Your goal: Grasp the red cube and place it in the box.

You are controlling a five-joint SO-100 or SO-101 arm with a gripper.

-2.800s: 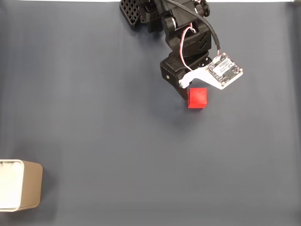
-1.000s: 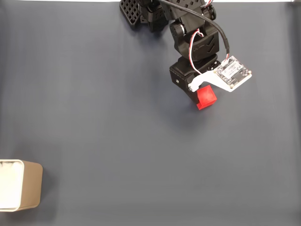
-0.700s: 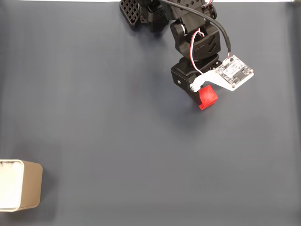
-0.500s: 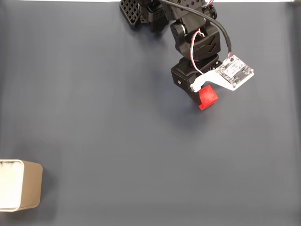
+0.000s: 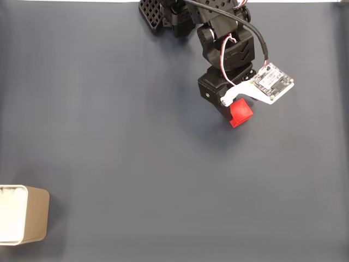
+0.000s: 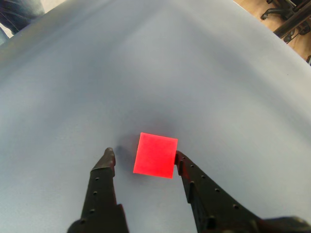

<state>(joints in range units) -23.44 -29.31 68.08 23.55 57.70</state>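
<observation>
In the wrist view my end effector (image 6: 143, 156) stood spread around the red cube (image 6: 155, 155): the right finger (image 6: 194, 179) touched the cube's side, the left finger (image 6: 103, 174) stood just apart. In the fixed view the cube (image 5: 240, 113) lay on the dark desk (image 5: 136, 136), the tan box (image 5: 34, 214) far off toward 8 o'clock.

Red cube (image 6: 155, 155), on the blue-grey tabletop (image 6: 146, 73), between parted gripper (image 6: 144, 156) fingers: right finger (image 6: 194, 179) touching it, left finger (image 6: 103, 179) just apart.
</observation>
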